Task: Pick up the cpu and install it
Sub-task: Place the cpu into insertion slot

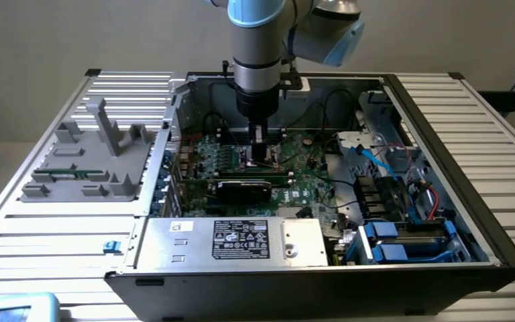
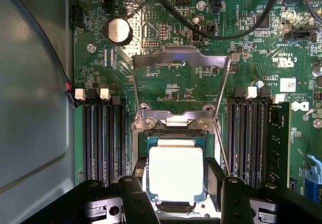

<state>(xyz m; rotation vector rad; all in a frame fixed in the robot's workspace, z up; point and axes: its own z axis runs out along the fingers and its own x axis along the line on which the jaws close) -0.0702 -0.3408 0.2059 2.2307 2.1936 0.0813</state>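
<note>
The cpu [image 2: 176,169], a flat silvery square with a thin green rim, lies level over the black socket frame [image 2: 142,148] on the green motherboard [image 2: 176,85]. My gripper [image 2: 175,190] is shut on the cpu, one black finger [image 2: 134,196] against each of two opposite edges. The socket's metal load plate [image 2: 178,63] stands swung open behind it. In the exterior view, my gripper [image 1: 259,159] reaches straight down into the open computer case [image 1: 329,268], low over the board.
Memory slots [image 2: 103,133] flank the socket on both sides. Black cables [image 2: 216,30] loop over the board. A grey tray [image 1: 83,161] holding a green memory stick [image 1: 61,174] sits at the exterior view's left, outside the case. A power supply [image 1: 235,241] fills the near side.
</note>
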